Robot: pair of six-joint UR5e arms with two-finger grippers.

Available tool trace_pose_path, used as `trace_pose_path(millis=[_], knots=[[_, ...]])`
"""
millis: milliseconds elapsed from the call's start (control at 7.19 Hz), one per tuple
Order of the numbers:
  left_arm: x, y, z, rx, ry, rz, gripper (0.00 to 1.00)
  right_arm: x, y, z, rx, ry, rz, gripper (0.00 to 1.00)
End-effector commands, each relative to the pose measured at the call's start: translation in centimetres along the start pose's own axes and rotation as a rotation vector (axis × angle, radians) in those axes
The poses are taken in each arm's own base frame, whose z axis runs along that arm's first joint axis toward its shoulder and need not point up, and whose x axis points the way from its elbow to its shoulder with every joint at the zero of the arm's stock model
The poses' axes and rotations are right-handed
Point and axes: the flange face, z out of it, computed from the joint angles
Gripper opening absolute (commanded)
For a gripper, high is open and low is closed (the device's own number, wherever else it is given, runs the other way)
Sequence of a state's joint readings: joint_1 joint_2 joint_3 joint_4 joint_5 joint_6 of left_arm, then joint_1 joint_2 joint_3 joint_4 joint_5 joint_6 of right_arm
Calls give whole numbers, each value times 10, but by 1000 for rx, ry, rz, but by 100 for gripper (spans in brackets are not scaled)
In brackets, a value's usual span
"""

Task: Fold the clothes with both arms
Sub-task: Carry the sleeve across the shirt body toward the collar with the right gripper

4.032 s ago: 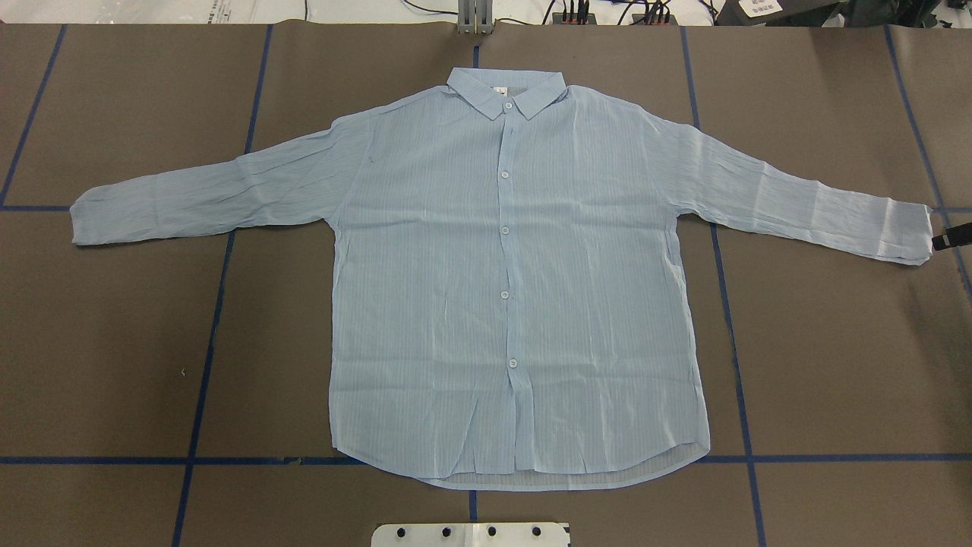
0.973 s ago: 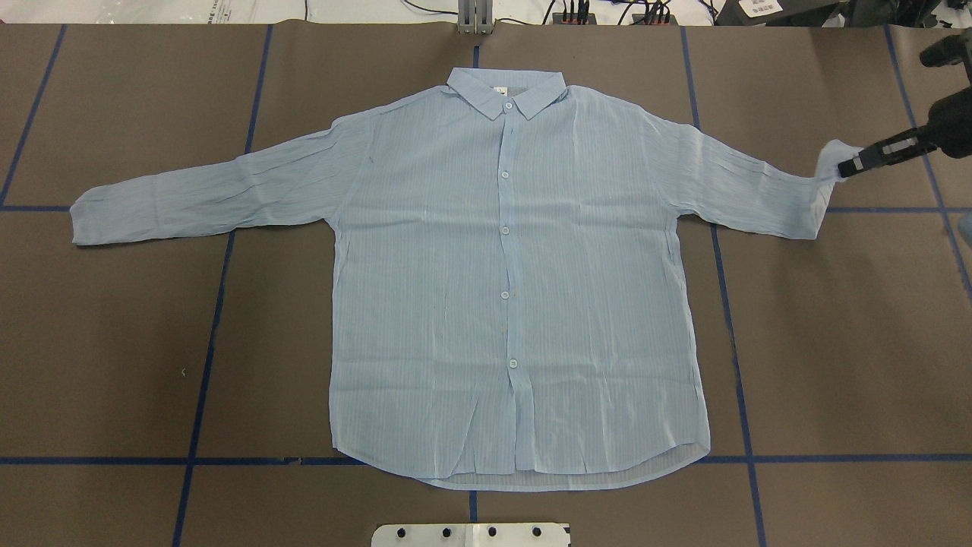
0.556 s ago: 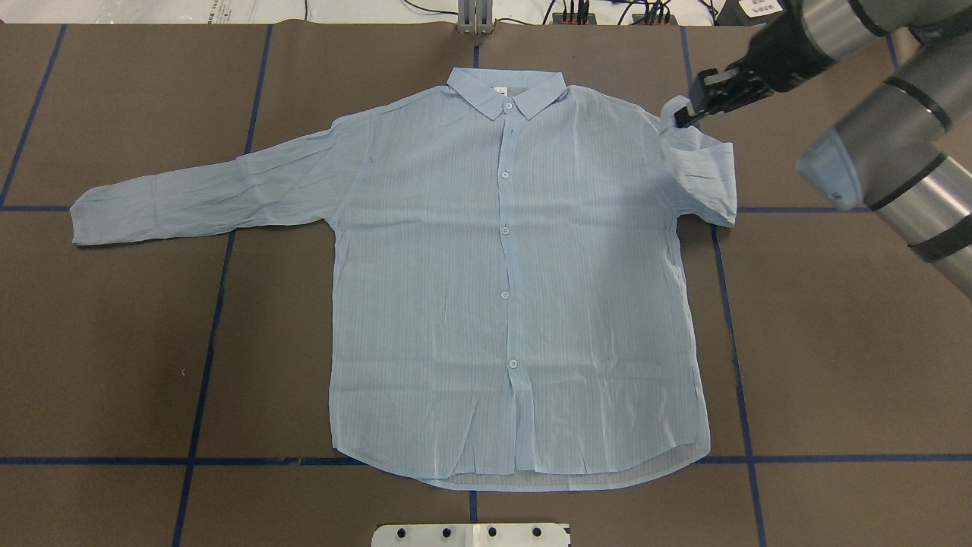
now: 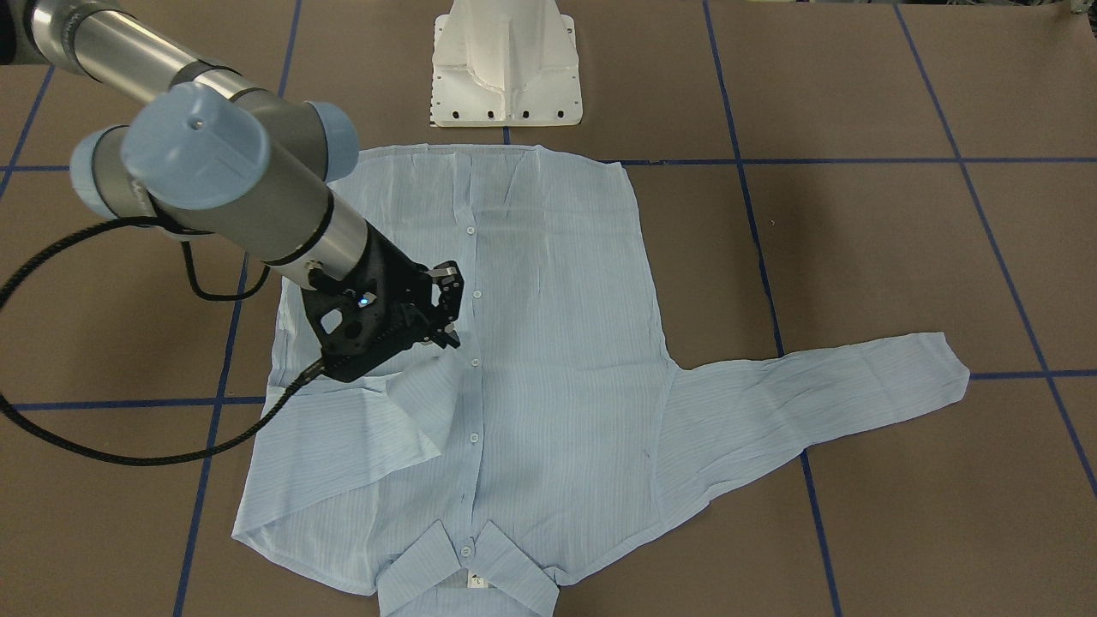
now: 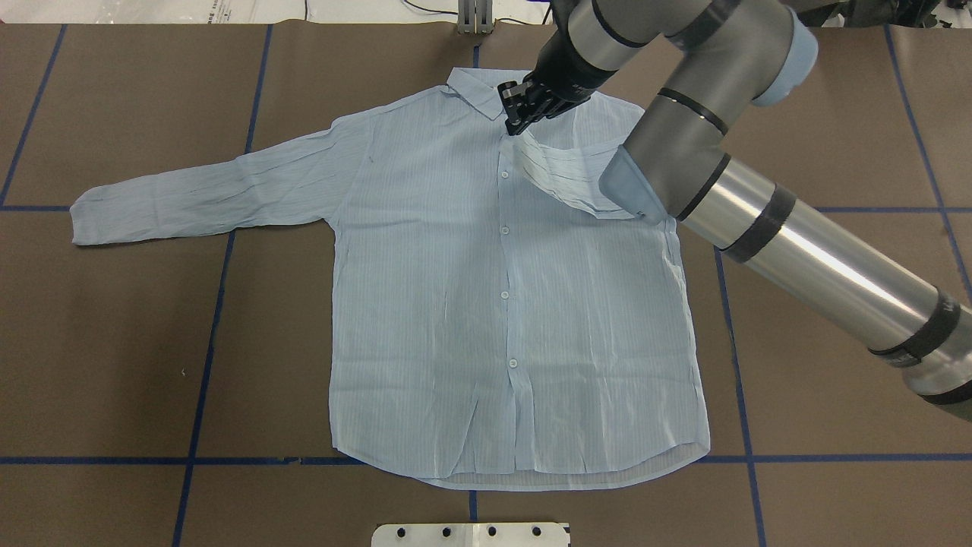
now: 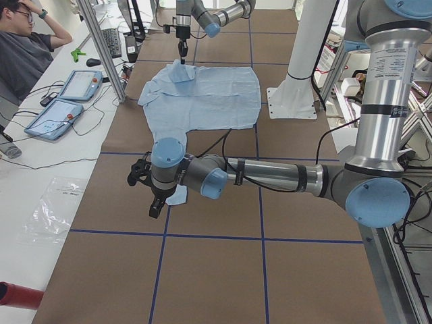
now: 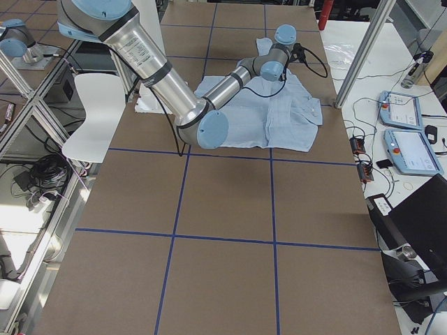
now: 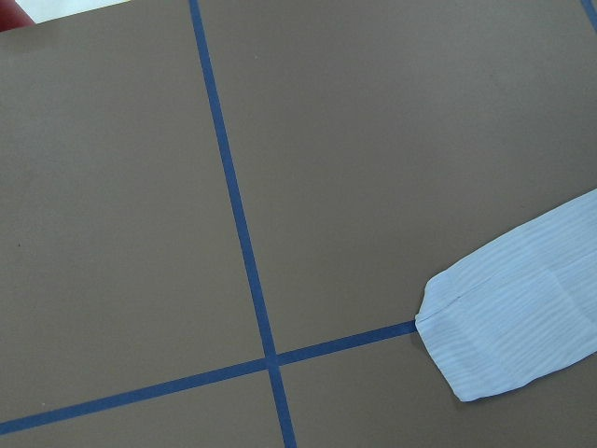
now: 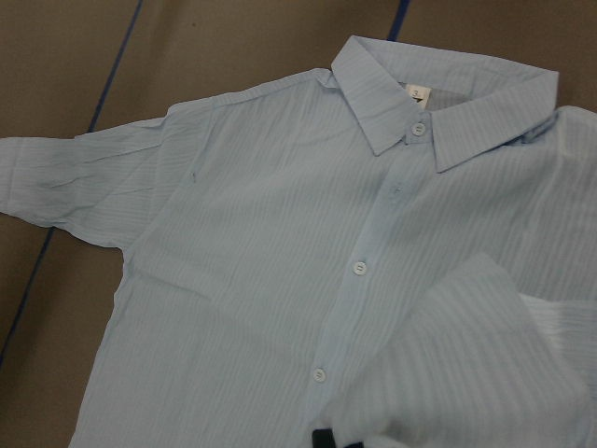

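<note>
The light-blue striped shirt point(image 5: 471, 304) lies flat, buttons up, collar point(image 5: 505, 90) at the far side. My right gripper point(image 5: 519, 115) is shut on the cuff of the shirt's right sleeve point(image 5: 562, 171) and holds it over the button placket just below the collar. That sleeve lies folded across the chest, as the front-facing view point(image 4: 360, 437) also shows. The left sleeve point(image 5: 205, 190) lies stretched out flat. My left gripper point(image 6: 150, 196) shows only in the exterior left view, just above that sleeve's cuff point(image 8: 513, 322). I cannot tell whether it is open.
The brown table cover point(image 5: 835, 342) carries blue tape lines. The white pedestal base point(image 4: 506, 64) stands at the robot's edge by the shirt hem. An operator point(image 6: 27, 50) sits by tablets point(image 6: 61, 108) beyond the far edge.
My right gripper has carried the right cuff from the table's right side leftward over the shirt to the placket. The sleeve now lies folded across the chest. The left sleeve has not moved.
</note>
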State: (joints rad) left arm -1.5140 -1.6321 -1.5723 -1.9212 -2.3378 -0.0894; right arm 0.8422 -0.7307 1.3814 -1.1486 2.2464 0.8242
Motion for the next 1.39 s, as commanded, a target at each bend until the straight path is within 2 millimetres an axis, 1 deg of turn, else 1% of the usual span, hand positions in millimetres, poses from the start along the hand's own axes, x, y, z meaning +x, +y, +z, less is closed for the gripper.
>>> trace_pose_path(millis=[0, 139, 278, 417, 556, 695, 834, 973, 1112, 1251], knots=[[-6, 3, 6, -3, 0, -2, 99, -34, -2, 71, -14, 79, -6, 0], [-10, 3, 10, 4, 0, 4, 99, -55, -9, 103, -33, 112, -5, 0], [-13, 0, 13, 6, -1, 6, 99, -76, -6, 139, -49, 158, -13, 0], [-14, -2, 14, 6, -1, 6, 99, -111, 10, 170, -6, 217, -52, 69], [-16, -3, 16, 4, -3, 4, 99, -143, 17, 180, 48, 245, -86, 100], [-17, -9, 18, 4, -1, 4, 99, -154, 22, 182, 49, 237, -95, 100], [-19, -14, 21, 1, -1, 0, 99, -155, 22, 182, 52, 239, -95, 100], [-21, -14, 24, -5, -1, -5, 99, -154, 21, 181, 56, 240, -75, 100], [-15, -23, 23, 3, 1, -78, 99, -157, 21, 176, 73, 231, 11, 100], [22, -24, 48, 31, 29, -98, 99, -145, 17, 164, 66, 261, 65, 100]])
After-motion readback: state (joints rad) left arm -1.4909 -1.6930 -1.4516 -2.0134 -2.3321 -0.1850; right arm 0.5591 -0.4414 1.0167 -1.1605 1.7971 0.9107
